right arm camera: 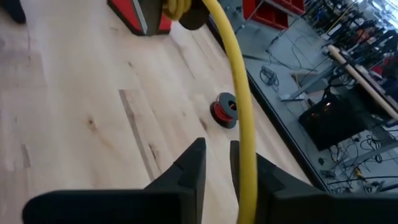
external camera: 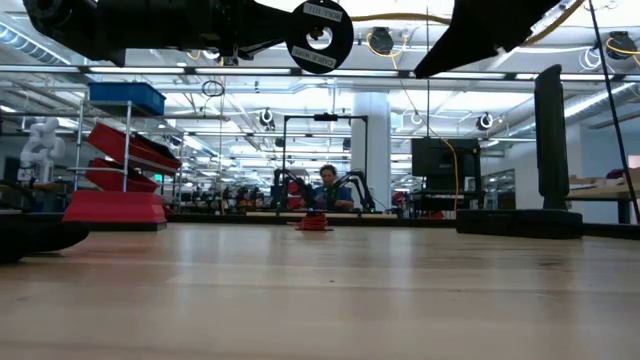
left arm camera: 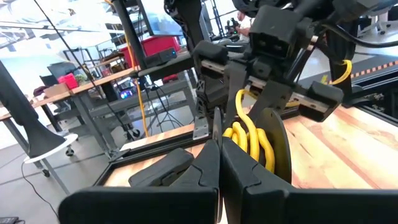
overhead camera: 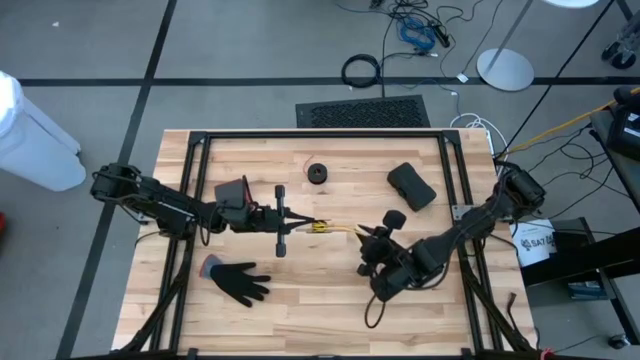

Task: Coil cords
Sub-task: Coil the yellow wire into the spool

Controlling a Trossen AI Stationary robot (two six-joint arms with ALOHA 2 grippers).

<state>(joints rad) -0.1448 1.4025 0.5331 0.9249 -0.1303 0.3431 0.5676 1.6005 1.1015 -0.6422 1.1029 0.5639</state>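
Yellow-orange cord (left arm camera: 252, 134) hangs part-coiled above the table (overhead camera: 330, 310), its loops wound on a black spool whose rim is pinched in our closed left end effector (overhead camera: 300, 224), one strand running beside our slightly parted right end effector (right arm camera: 216, 163), so we judge coiling unfinished and see a coiled black cord on the floor.

Little lettering can be read. On a white container (overhead camera: 533, 243) beside the table's right edge in the high view, dark print is seen that seems to begin "SAT", the rest being hidden. On a round black disc (external camera: 320, 36) overhead in the low view, small white label strips are carried, but their print cannot be made out.
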